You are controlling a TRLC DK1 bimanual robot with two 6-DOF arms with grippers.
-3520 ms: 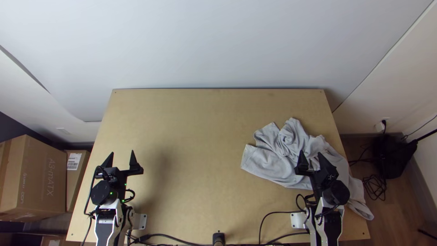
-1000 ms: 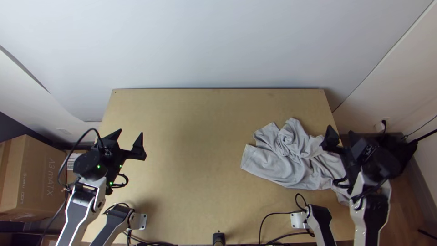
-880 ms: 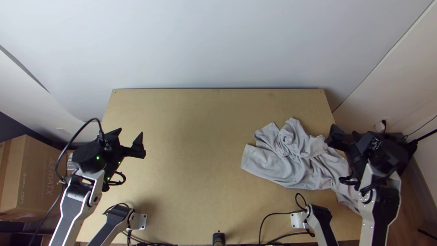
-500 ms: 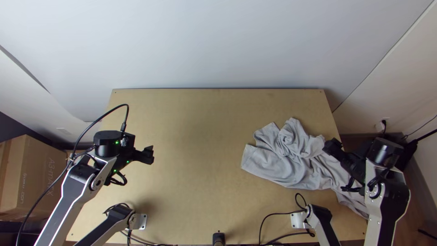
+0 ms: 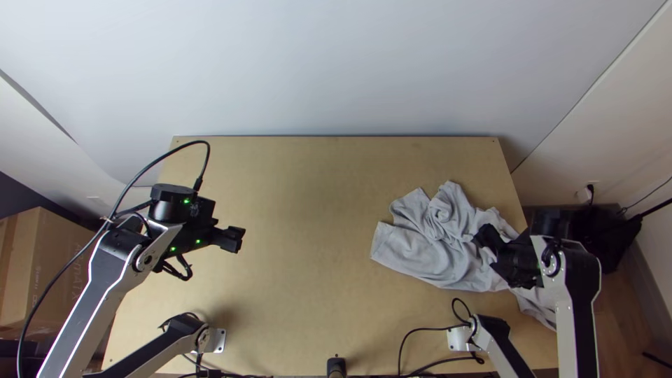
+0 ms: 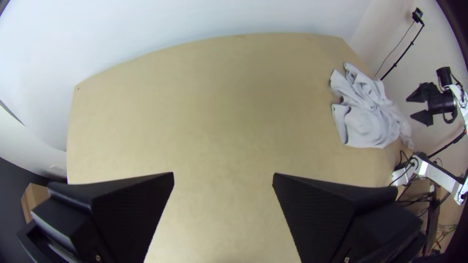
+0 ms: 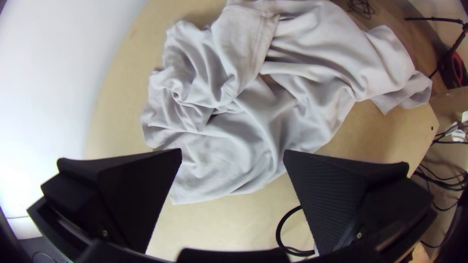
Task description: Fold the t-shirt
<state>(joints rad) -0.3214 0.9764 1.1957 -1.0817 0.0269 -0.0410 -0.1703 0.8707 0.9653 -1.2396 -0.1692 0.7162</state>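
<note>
Your right hand (image 5: pixel 484 236) had moved inward from near the desk's (image 5: pixel 301 294) right edge, above the one t-shirt (image 5: pixel 434 248); your left hand (image 5: pixel 234 239) had edged farther in over the desk's left part. Both of your two hands stood wide open, gripping nothing. The t-shirt lay bunched, unmoved, on the desk's right part, reaching its right edge.

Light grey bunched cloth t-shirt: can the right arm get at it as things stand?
Likely yes. The right end effector, two wide flat black fingers set apart, faces the t-shirt with nothing visible between; the left end effector is clear, over the left of the light wooden table.
</note>
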